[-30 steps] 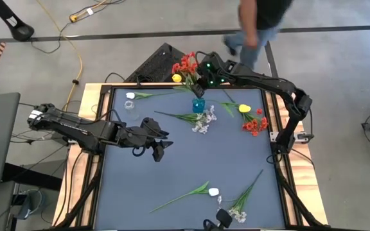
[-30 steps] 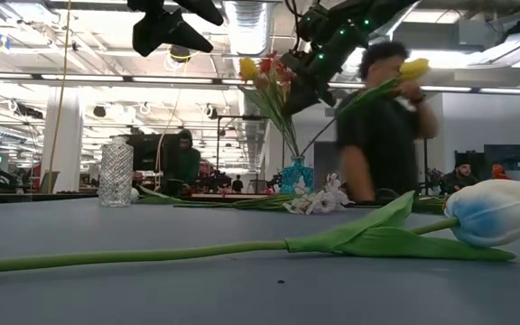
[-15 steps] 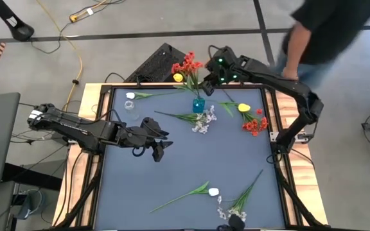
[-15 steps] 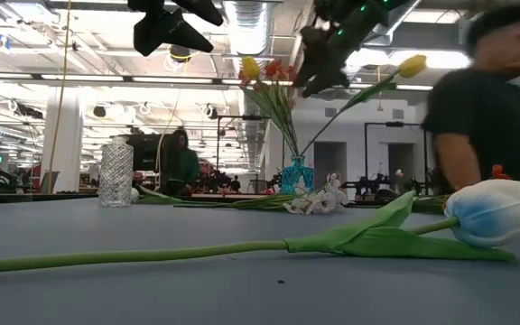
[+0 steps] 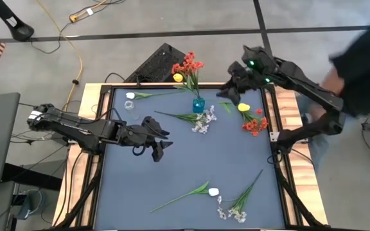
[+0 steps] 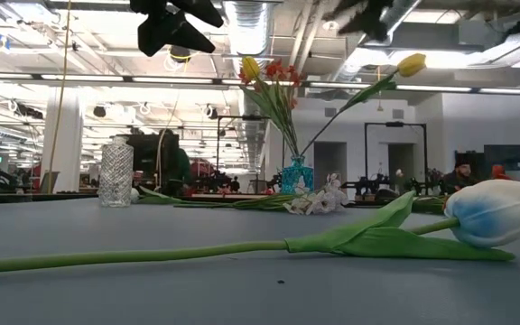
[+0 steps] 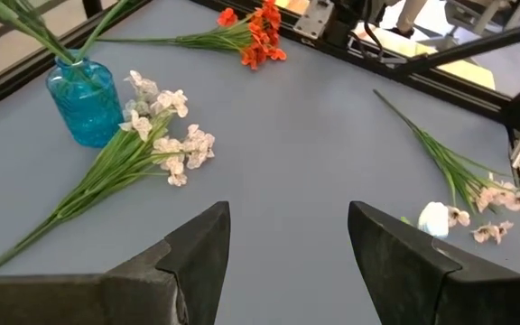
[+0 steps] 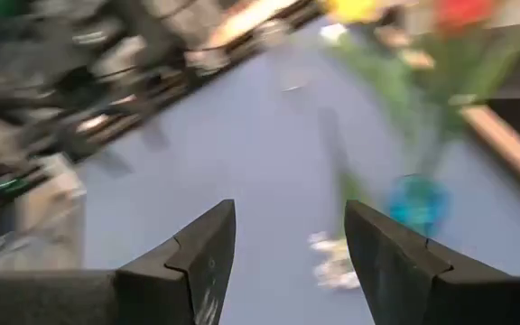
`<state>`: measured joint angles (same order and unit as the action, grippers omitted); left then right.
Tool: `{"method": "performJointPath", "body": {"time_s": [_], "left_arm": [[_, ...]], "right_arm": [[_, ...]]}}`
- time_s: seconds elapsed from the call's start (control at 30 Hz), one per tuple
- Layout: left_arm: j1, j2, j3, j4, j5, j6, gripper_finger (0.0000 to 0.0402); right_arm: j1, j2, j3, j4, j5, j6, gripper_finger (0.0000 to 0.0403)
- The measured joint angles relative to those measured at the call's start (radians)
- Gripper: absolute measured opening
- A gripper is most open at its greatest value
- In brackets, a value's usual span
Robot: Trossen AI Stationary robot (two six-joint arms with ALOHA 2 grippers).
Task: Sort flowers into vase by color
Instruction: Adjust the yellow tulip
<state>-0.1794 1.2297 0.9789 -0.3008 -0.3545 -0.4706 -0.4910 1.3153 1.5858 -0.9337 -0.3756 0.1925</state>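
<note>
A blue vase (image 5: 198, 104) stands at the table's far middle. It holds red blossoms (image 5: 186, 65) and a yellow bud (image 5: 177, 78). In the low view another yellow bud (image 6: 412, 65) leans out of the vase on a long stem. My right gripper (image 5: 229, 95) hangs open and empty above the table, right of the vase. My left gripper (image 5: 161, 145) is open and empty over the table's middle left. A whitish sprig (image 5: 203, 120) lies by the vase and red blossoms (image 5: 254, 124) lie at the right. A white bud (image 5: 213, 191) and a sprig (image 5: 236, 206) lie near the front.
A clear glass vase (image 5: 130, 106) stands at the far left, with a white-bud flower (image 5: 131, 95) lying beside it. A person (image 5: 365, 58) moves past the table's right side. Bare blue table (image 5: 191, 160) lies between the vase and the near flowers.
My right gripper has drawn away from the flowers in the blue vase, going toward the table's right edge. The red and yellow flowers stay standing in the vase. A person has walked behind the table from its far side to its right.
</note>
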Motion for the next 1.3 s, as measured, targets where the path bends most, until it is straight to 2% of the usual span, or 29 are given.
{"method": "performJointPath", "body": {"time_s": [0.1,0.2,0.4,0.57,0.73,0.83,0.97,1.13,1.3], "left_arm": [[0.024,0.000,0.000,0.000,0.033,0.028,0.0213],[0.045,0.000,0.000,0.000,0.060,0.046,0.0213],[0.067,0.000,0.000,0.000,0.113,0.090,0.0213],[0.068,0.000,0.000,0.000,0.116,0.109,0.0213],[0.068,0.000,0.000,-0.001,0.150,0.110,0.0213],[0.067,0.000,0.000,-0.002,0.166,0.106,0.0213],[0.067,0.000,0.000,-0.001,0.167,0.103,0.0213],[0.067,0.000,0.000,0.008,0.166,0.101,0.0213],[0.069,0.000,0.000,0.008,0.165,0.078,0.0213]], "right_arm": [[0.107,-0.025,0.001,-0.089,-0.014,0.043,0.0226],[0.235,-0.033,0.000,-0.219,0.024,0.051,0.0218],[0.463,-0.036,-0.001,-0.431,0.262,0.191,0.0193],[0.527,-0.056,-0.031,-0.505,0.423,0.274,0.0147],[0.455,-0.178,-0.243,-0.450,0.451,0.305,0.0105],[0.376,-0.262,-0.392,-0.322,0.449,0.304,0.0096],[0.267,-0.327,-0.519,-0.155,0.447,0.263,0.0095],[0.155,-0.321,-0.570,-0.004,0.439,0.195,0.0095],[0.106,-0.289,-0.570,0.207,0.404,0.117,0.0095]]}}
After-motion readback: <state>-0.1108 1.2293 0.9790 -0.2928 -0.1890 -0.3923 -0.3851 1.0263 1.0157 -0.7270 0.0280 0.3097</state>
